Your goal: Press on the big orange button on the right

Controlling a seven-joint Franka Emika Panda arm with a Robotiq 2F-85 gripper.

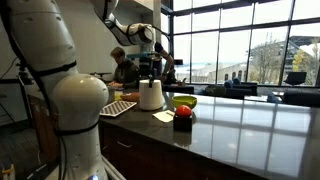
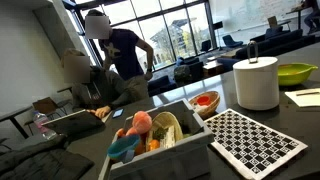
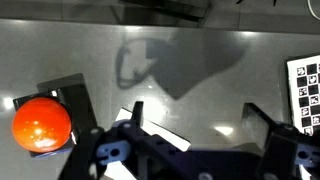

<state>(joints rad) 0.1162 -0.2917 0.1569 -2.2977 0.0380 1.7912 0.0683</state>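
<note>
Gripper (image 3: pixel 195 113): jaws spread wide, nothing held. Beneath it, bare dark counter (image 3: pixel 200 50). The big orange button (image 3: pixel 42 123) sits at the wrist view's left edge, apart from the fingers and untouched. In an exterior view the arm hangs over the white cylinder (image 1: pixel 151 95), with the button beside the yellow-green bowl (image 1: pixel 184 100). Press not yet made. Left to do, by my reading: shift over the dome, then descend.

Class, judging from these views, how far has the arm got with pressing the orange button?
Done: nothing visible; the red-orange dome button on its dark base sits untouched. In hand: the gripper, fingers apart and empty, hovers beside the button, not over it. Left: centre above it, descend, press.
</note>
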